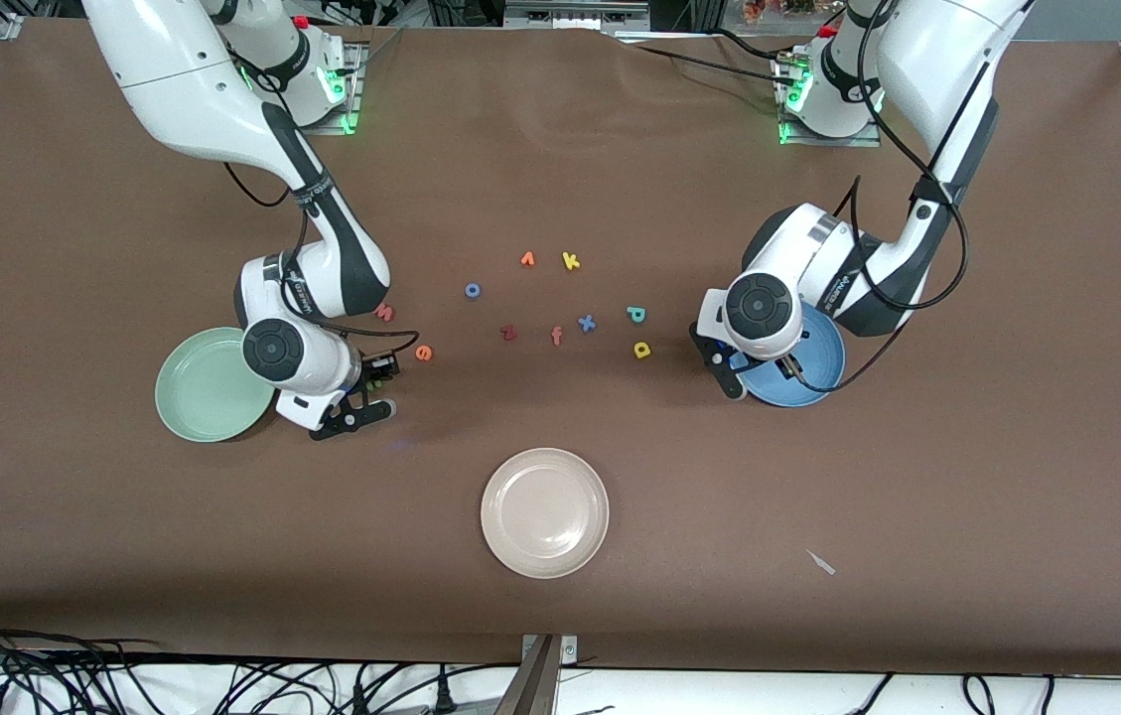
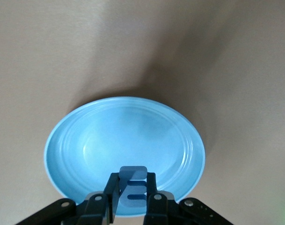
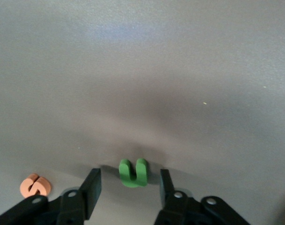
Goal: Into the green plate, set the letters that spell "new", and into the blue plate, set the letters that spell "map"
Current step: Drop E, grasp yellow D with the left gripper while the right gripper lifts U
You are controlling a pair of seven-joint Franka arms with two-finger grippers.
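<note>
- Brown table covering [image 1: 560, 149] fills the frame.
- At lower right of centre, the blue m [image 2: 133, 187] is held pinched by the left gripper [image 2: 133, 199] over the blue plate [image 2: 67, 140]; release is judged next.
- At lower left, the green n [image 3: 133, 172] is straddled by the right gripper [image 3: 129, 187], fingers parted, beside the green plate [image 1: 188, 397]; closing is called for.

Plates: pale green plate [image 1: 206, 387], blue plate [image 2: 109, 140], beige plate [image 1: 545, 512]. Letters: green n [image 3: 133, 172], orange e [image 3: 35, 185], blue m [image 2: 133, 186], yellow a [image 1: 641, 350], teal p [image 1: 635, 315]. Brown table [image 1: 917, 497].
</note>
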